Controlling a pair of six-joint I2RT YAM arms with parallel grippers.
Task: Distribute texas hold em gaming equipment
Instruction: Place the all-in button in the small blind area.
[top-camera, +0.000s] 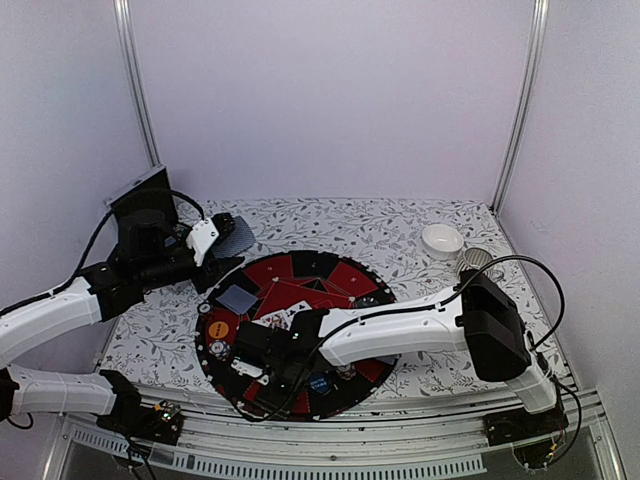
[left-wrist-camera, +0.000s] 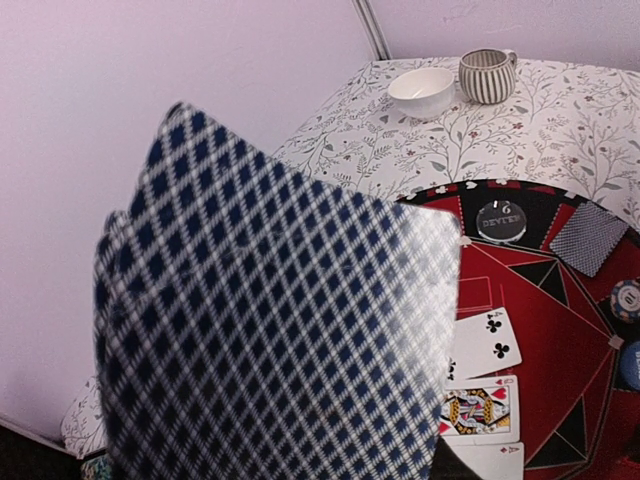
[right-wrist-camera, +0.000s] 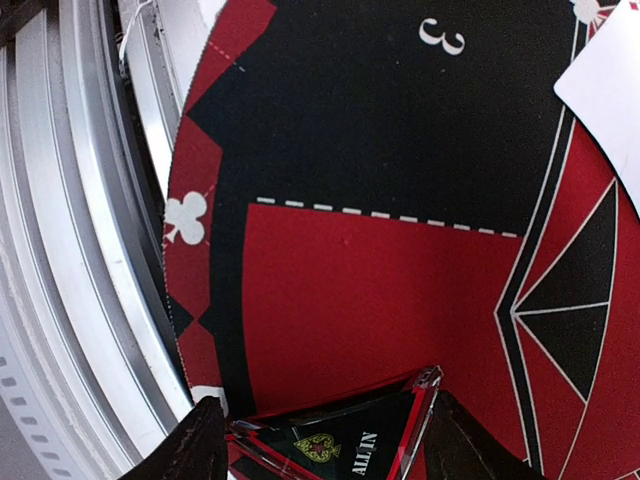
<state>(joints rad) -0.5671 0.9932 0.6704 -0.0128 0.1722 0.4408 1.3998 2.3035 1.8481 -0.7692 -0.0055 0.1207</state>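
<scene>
My left gripper (top-camera: 222, 240) is held up over the table's far left, shut on a fanned stack of blue-checked playing cards (left-wrist-camera: 270, 330) that hides its fingers. On the round black-and-red mat (top-camera: 345, 275) lie a face-down card (top-camera: 238, 298), a four of clubs (left-wrist-camera: 485, 343) and a queen of hearts (left-wrist-camera: 480, 410). My right gripper (right-wrist-camera: 330, 455) is low over the mat's near-left part, shut on the black-red "ALL IN" triangle marker (right-wrist-camera: 350, 440). An orange button (top-camera: 218, 327), a blue button (top-camera: 318, 383) and chips (left-wrist-camera: 627, 298) sit on the mat.
A white bowl (top-camera: 442, 240) and a ribbed grey cup (top-camera: 475, 262) stand at the table's far right. A dark round dealer disc (left-wrist-camera: 500, 220) lies on the mat's right side. The metal frame rail (right-wrist-camera: 90, 300) runs just past the mat's near edge.
</scene>
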